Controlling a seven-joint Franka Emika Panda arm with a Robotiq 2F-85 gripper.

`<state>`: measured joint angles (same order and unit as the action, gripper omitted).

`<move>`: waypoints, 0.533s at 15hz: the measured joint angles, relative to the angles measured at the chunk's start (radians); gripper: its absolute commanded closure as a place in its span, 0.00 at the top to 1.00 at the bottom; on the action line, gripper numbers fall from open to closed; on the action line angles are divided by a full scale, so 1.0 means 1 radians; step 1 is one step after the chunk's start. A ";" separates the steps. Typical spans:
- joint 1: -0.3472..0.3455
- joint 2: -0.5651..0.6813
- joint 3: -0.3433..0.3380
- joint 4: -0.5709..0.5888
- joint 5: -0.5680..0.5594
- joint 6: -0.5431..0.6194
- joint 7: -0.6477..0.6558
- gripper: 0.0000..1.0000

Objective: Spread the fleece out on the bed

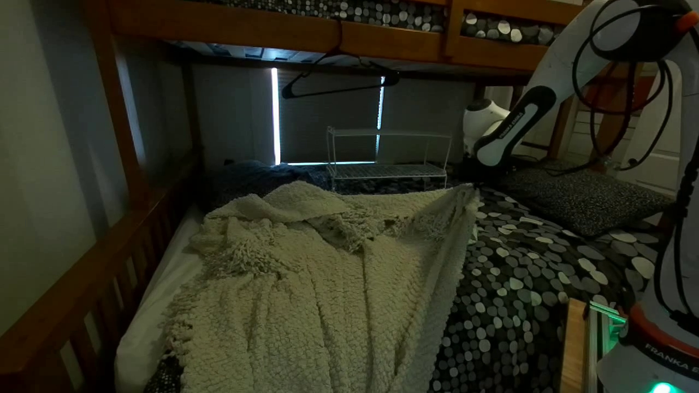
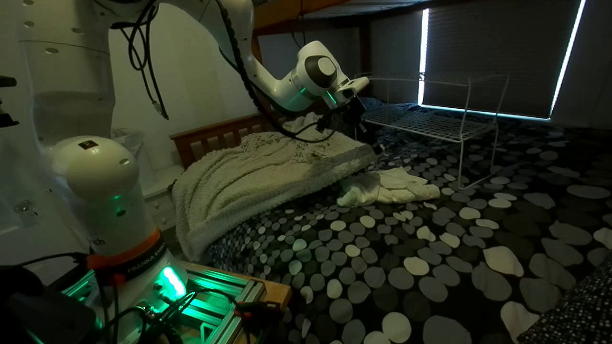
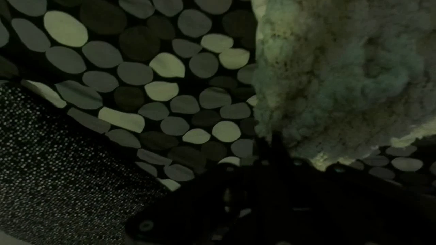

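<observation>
1. Lost grip: the pincer (image 3: 268, 137) looks clenched on a corner of the cream fleece blanket (image 1: 327, 305), pinching only a little of its edge as far as the dim wrist view shows. A hard tug could strip it free.
2. Drag instead of spread: in an exterior view the blanket covers the left and middle of the bed (image 1: 155, 295), its far part bunched in folds. With nothing seen anchoring it, a pull on the far right corner may slide the whole heap rather than open it.
3. Pull-back: the near end seems to droop over the bed's edge; its weight could draw the corner back once released.
4. Buried lump: in an exterior view a pale crumpled cloth (image 2: 389, 187) lies just beside the blanket's right end, where spreading could cover it.
5. Snagging: the white wire rack (image 1: 387, 173) stands beyond the blanket's far edge; a low sweep that way could hook or tip it.
6. Low headroom: a high lift could catch the black hanger (image 1: 338, 91) under the upper bunk (image 1: 273, 34).
</observation>
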<state>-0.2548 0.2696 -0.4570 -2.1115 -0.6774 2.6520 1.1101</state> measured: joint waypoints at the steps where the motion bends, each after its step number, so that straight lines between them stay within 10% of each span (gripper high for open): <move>1: -0.015 0.006 -0.017 0.011 0.000 0.026 -0.006 0.01; 8: -0.064 0.081 -0.121 0.092 0.015 0.175 -0.010 0.01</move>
<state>-0.3189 0.3503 -0.5779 -2.0193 -0.6625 2.8266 1.1001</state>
